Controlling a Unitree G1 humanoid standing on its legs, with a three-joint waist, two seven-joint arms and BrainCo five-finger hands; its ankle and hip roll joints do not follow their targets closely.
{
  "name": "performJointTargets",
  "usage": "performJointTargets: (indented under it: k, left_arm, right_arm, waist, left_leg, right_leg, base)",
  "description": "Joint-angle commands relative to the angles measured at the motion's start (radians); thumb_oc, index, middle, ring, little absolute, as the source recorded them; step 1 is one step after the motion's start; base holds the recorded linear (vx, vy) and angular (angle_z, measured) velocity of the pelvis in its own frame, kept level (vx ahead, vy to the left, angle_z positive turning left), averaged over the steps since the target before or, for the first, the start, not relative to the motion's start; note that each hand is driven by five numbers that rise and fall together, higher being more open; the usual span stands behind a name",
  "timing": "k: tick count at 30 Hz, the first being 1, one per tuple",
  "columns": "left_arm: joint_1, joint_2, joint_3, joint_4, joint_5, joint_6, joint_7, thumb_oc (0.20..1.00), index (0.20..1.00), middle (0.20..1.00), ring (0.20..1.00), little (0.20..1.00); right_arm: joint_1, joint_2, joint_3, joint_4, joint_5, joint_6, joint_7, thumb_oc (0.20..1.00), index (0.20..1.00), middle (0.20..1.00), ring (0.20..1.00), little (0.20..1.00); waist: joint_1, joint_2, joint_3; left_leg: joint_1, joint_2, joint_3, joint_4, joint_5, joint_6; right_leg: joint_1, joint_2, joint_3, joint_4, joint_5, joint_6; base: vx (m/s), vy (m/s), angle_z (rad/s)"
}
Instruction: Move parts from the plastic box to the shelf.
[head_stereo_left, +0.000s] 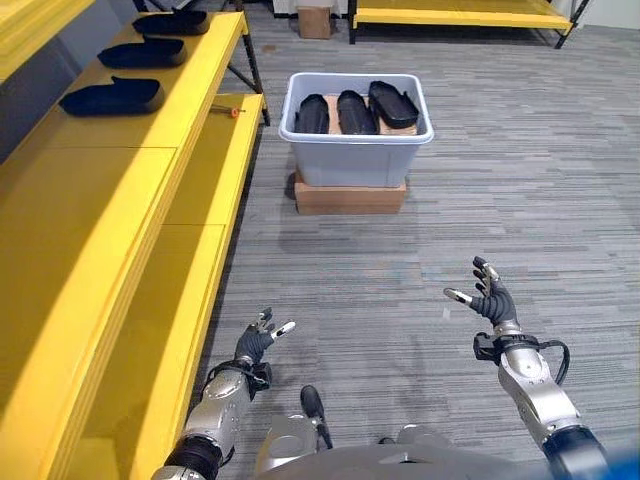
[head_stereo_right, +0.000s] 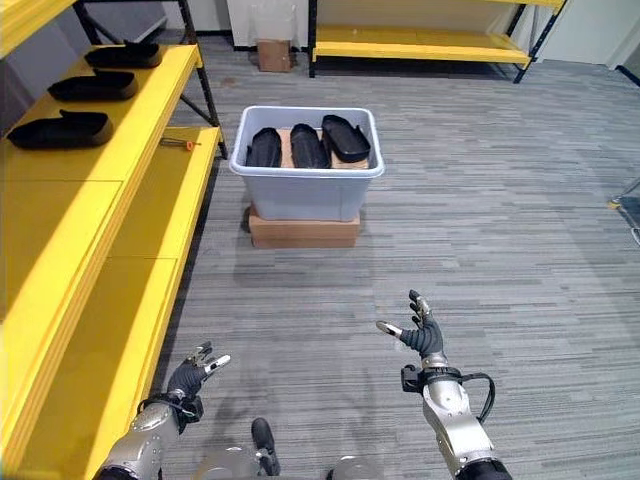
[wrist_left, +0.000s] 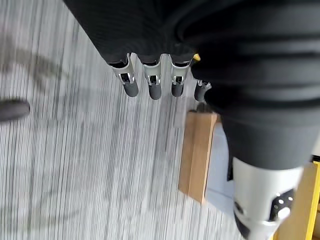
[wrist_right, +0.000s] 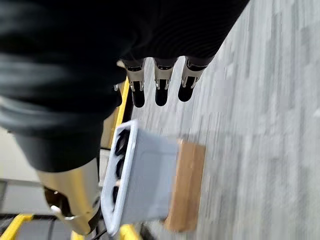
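Hands both empty, fingers relaxed: left hand (head_stereo_left: 258, 340) at 7 o'clock, right hand (head_stereo_left: 491, 300) at 5 o'clock, over grey carpet (head_stereo_left: 400, 270). Pale grey plastic box (head_stereo_left: 355, 150) sat at 12 o'clock on a flat cardboard carton (head_stereo_left: 350, 196), three black moulded parts (head_stereo_left: 350, 110) inside. Three similar parts (head_stereo_left: 112, 97) lay on the yellow metal shelf (head_stereo_left: 120, 190) at 10 o'clock.

A flat cardboard box (head_stereo_left: 350, 196) sits on grey carpet (head_stereo_left: 480, 180) — another cardboard box (head_stereo_left: 314, 20) stands farther off.
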Motion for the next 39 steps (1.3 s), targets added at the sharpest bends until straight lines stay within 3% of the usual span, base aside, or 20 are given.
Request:
performJointTargets:
  k: [1,4,6,8,10,11,12,13,14,16,18,20,26,29,32,37,38,39]
  left_arm:
    - [0.027,0.028,-0.019,-0.049,0.069,-0.045,0.021,1.000,1.000,1.000,1.000,1.000]
    - [0.021,0.021,-0.023,-0.016,0.072,-0.042,0.044,1.000,1.000,1.000,1.000,1.000]
    - [0.018,0.006,-0.028,0.005,0.071,-0.045,0.031,1.000,1.000,1.000,1.000,1.000]
    - [0.030,-0.004,-0.040,0.008,0.062,-0.054,0.038,1.000,1.000,1.000,1.000,1.000]
    - [0.041,-0.010,-0.046,0.002,0.058,-0.062,0.041,1.000,1.000,1.000,1.000,1.000]
    - [0.039,-0.008,-0.050,-0.008,0.060,-0.054,0.043,1.000,1.000,1.000,1.000,1.000]
    - [0.032,-0.006,-0.055,-0.016,0.071,-0.039,0.041,1.000,1.000,1.000,1.000,1.000]
    - [0.030,-0.005,-0.058,-0.017,0.073,-0.036,0.041,1.000,1.000,1.000,1.000,1.000]
    - [0.022,-0.004,-0.088,-0.022,0.068,-0.032,0.038,1.000,1.000,1.000,1.000,1.000]
    - [0.051,0.001,-0.110,-0.030,0.078,-0.057,0.020,1.000,1.000,1.000,1.000,1.000]
    - [0.086,0.007,-0.115,-0.030,0.104,-0.081,-0.004,1.000,1.000,1.000,1.000,1.000]
    - [0.107,0.008,-0.110,-0.043,0.097,-0.073,-0.015,1.000,1.000,1.000,1.000,1.000]
    - [0.137,-0.021,-0.071,-0.045,0.042,-0.065,-0.018,1.000,1.000,1.000,1.000,1.000]
    - [0.127,-0.036,-0.066,-0.025,0.023,-0.076,-0.011,1.000,1.000,1.000,1.000,1.000]
    - [0.114,-0.057,-0.067,-0.005,-0.015,-0.074,-0.039,1.000,1.000,1.000,1.000,1.000]
    - [0.102,-0.066,-0.077,-0.010,-0.018,-0.090,-0.040,1.000,1.000,1.000,1.000,1.000]
    - [0.095,-0.060,-0.075,-0.018,-0.014,-0.087,-0.038,1.000,1.000,1.000,1.000,1.000]
    - [0.086,-0.054,-0.075,-0.029,-0.025,-0.084,-0.024,1.000,1.000,1.000,1.000,1.000]
  right_arm:
    - [-0.038,-0.001,-0.017,-0.024,0.013,-0.059,-0.019,1.000,1.000,1.000,1.000,1.000]
    - [-0.056,0.015,0.000,-0.017,0.013,-0.049,-0.046,1.000,1.000,1.000,1.000,1.000]
    - [-0.061,0.029,0.009,-0.023,0.020,-0.036,-0.054,1.000,1.000,1.000,1.000,1.000]
    - [-0.069,0.037,0.017,-0.019,0.019,-0.024,-0.068,1.000,1.000,1.000,1.000,1.000]
    - [-0.082,0.038,0.020,-0.017,0.005,-0.026,-0.087,1.000,1.000,1.000,1.000,1.000]
    - [-0.083,0.039,0.013,-0.016,0.001,-0.031,-0.099,1.000,1.000,1.000,1.000,1.000]
    - [-0.086,0.037,0.001,-0.011,0.003,-0.033,-0.115,1.000,1.000,1.000,1.000,1.000]
    - [-0.087,0.036,-0.002,-0.010,0.002,-0.032,-0.119,1.000,1.000,1.000,1.000,1.000]
    - [-0.087,0.036,-0.023,-0.008,-0.007,-0.022,-0.158,1.000,1.000,1.000,1.000,1.000]
    - [-0.076,0.040,-0.037,-0.007,-0.030,-0.010,-0.121,1.000,1.000,1.000,1.000,1.000]
    - [-0.057,0.038,-0.041,-0.004,-0.024,0.001,-0.163,1.000,1.000,1.000,1.000,1.000]
    - [-0.045,0.031,-0.054,0.010,-0.029,0.011,-0.203,1.000,1.000,1.000,1.000,1.000]
    - [-0.032,-0.001,-0.088,0.034,-0.033,0.062,-0.341,1.000,1.000,1.000,1.000,1.000]
    - [-0.033,-0.012,-0.107,0.056,-0.051,0.055,-0.382,1.000,1.000,1.000,1.000,1.000]
    - [-0.034,-0.019,-0.127,0.063,-0.072,0.059,-0.435,1.000,1.000,1.000,1.000,1.000]
    - [-0.027,-0.026,-0.149,0.069,-0.083,0.049,-0.438,1.000,1.000,1.000,1.000,1.000]
    - [-0.018,-0.029,-0.155,0.057,-0.088,0.055,-0.436,1.000,1.000,1.000,1.000,1.000]
    - [-0.011,-0.032,-0.154,0.048,-0.083,0.061,-0.432,1.000,1.000,1.000,1.000,1.000]
  waist:
    - [0.044,0.006,-0.059]
    - [0.059,-0.005,-0.076]
    - [0.074,0.000,-0.085]
    - [0.077,0.012,-0.078]
    - [0.069,0.019,-0.060]
    - [0.061,0.020,-0.043]
    - [0.053,0.015,-0.026]
    - [0.050,0.015,-0.022]
    - [0.027,0.004,-0.003]
    - [0.026,0.012,0.011]
    - [0.019,-0.006,0.009]
    - [0.017,-0.012,-0.008]
    - [0.003,0.002,-0.051]
    - [-0.006,0.007,-0.062]
    - [-0.017,0.012,-0.082]
    - [-0.032,0.020,-0.098]
    - [-0.043,0.019,-0.102]
    - [-0.047,0.014,-0.100]
  left_leg:
    - [-0.039,0.023,-0.049,0.066,-0.073,-0.040]
    - [-0.036,-0.027,-0.052,0.062,-0.099,0.002]
    - [-0.025,-0.052,-0.044,0.068,-0.129,0.042]
    - [-0.003,-0.049,-0.035,0.065,-0.139,0.050]
    - [0.020,-0.039,-0.034,0.063,-0.141,0.037]
    - [0.051,-0.027,-0.041,0.049,-0.141,0.016]
    - [0.079,-0.024,-0.054,0.035,-0.143,-0.005]
    - [0.086,-0.022,-0.059,0.032,-0.145,-0.009]
    - [0.109,-0.027,-0.111,0.031,-0.172,-0.016]
    - [0.138,-0.001,-0.125,0.034,-0.190,-0.031]
    - [0.129,-0.001,-0.149,0.067,-0.204,-0.031]
    - [0.131,0.016,-0.135,0.104,-0.221,-0.040]
    - [0.150,0.078,-0.029,0.217,-0.272,-0.063]
    - [0.135,0.117,0.008,0.284,-0.232,-0.089]
    - [0.117,0.155,0.057,0.364,-0.152,-0.132]
    - [0.096,0.169,0.097,0.448,-0.104,-0.164]
    - [0.085,0.198,0.132,0.521,-0.060,-0.190]
    - [0.060,0.218,0.136,0.581,-0.052,-0.200]
  right_leg:
    - [-0.019,0.031,-0.005,-0.038,0.143,0.056]
    - [-0.036,0.017,-0.012,0.100,0.204,0.093]
    - [-0.093,-0.048,-0.036,0.318,0.296,0.120]
    - [-0.151,-0.069,-0.054,0.380,0.298,0.115]
    - [-0.212,-0.048,-0.072,0.312,0.281,0.107]
    - [-0.232,-0.050,-0.108,0.163,0.297,0.104]
    - [-0.241,-0.060,-0.131,-0.029,0.345,0.111]
    - [-0.238,-0.059,-0.134,-0.083,0.365,0.115]
    - [-0.317,-0.100,-0.051,-0.298,0.527,0.143]
    - [-0.327,-0.125,-0.055,-0.387,0.531,0.150]
    - [-0.270,-0.104,-0.019,-0.417,0.505,0.153]
    - [-0.211,-0.085,-0.040,-0.402,0.460,0.155]
    - [-0.181,-0.056,-0.139,-0.287,0.311,0.064]
    - [-0.169,-0.028,-0.165,-0.273,0.270,0.025]
    - [-0.134,0.022,-0.195,-0.308,0.234,-0.019]
    - [-0.108,0.065,-0.210,-0.335,0.192,-0.059]
    - [-0.092,0.086,-0.214,-0.349,0.173,-0.082]
    - [-0.080,0.093,-0.213,-0.365,0.173,-0.091]
  base:
    - [0.15,0.280,0.06]
    - [0.15,0.261,0.11]
    - [0.18,0.325,-0.04]
    - [0.12,0.120,-0.06]
    - [0.12,-0.057,-0.23]
    - [0.22,-0.193,-0.14]
    - [0.22,-0.206,-0.07]
    - [0.35,-0.339,0.15]
    - [0.42,-0.344,0.32]
    - [0.52,-0.361,0.79]
    - [0.57,-0.384,0.41]
    - [0.56,-0.359,0.47]
    - [0.35,-0.228,0.10]
    - [0.24,-0.253,-0.14]
    - [0.22,-0.249,-0.08]
    - [0.16,-0.190,0.02]
    - [0.23,-0.305,0.39]
    - [0.22,-0.282,0.42]
